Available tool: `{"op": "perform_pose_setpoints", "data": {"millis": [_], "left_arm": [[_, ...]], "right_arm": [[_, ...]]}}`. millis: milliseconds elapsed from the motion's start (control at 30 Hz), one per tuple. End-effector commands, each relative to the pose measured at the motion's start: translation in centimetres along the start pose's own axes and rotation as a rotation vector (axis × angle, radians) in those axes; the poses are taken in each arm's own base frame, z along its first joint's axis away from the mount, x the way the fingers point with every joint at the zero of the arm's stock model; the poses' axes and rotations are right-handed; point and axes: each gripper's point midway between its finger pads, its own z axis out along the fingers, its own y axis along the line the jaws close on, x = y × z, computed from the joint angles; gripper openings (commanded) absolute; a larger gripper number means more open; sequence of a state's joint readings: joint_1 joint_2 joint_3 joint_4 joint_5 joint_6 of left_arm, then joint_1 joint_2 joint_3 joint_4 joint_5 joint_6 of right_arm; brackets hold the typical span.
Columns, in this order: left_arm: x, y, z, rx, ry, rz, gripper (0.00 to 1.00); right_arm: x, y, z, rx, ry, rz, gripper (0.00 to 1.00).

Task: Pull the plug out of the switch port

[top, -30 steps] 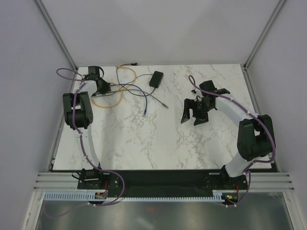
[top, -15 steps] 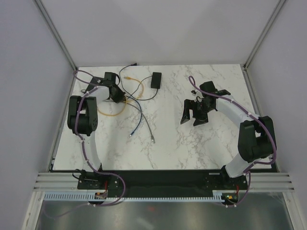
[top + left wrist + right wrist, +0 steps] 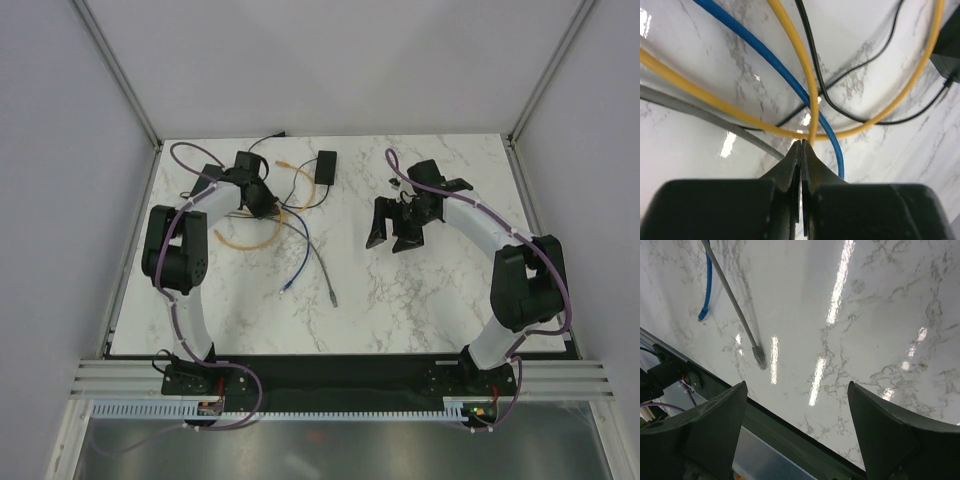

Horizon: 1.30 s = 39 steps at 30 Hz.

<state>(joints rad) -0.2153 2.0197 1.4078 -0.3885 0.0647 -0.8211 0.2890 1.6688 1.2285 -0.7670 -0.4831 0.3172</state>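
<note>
Where its fingers meet, the left gripper [image 3: 802, 144] is clenched on the yellow cable [image 3: 791, 45], just left of the black box [image 3: 325, 165]. The switch port in the larger dark box at the left is too small to make out. A blue cable [image 3: 765, 55], a gray cable [image 3: 700, 112] and a black cord [image 3: 840, 105] cross beside the yellow one. Right of the box, the right gripper [image 3: 796, 390] hangs spread, gripping nothing.

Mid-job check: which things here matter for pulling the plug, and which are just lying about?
Job: larger dark box at the left, the switch; yellow cable, one of the leads reaching it; left gripper, shut on the yellow cable.
Lying about: blue cable and grey cable, each with a loose end; right gripper, open and holding nothing.
</note>
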Motion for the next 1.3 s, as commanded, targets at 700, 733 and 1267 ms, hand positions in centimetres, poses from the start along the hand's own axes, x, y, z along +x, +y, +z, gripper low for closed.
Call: {"op": "perform_pose_setpoints", "data": {"millis": [700,733,1267], "left_arm": [[-17.5,10.5,-12.1,0.014,-0.364,-0.322,0.02],[-17.1,11.6,-10.9,-0.012,-0.338,-0.338,0.02],[-27.4,9.4,-6.7,0.259,-0.597,0.027,0.44]], "right_arm": [[-16.7,25.9,4.3,-0.572,-0.411,-0.041,0.87],[-17.8,26.3,5.7,-0.597,-0.437,-0.045,0.87],[-17.0,29.3,14.0,-0.690,-0.312,-0.041,0.75]]}}
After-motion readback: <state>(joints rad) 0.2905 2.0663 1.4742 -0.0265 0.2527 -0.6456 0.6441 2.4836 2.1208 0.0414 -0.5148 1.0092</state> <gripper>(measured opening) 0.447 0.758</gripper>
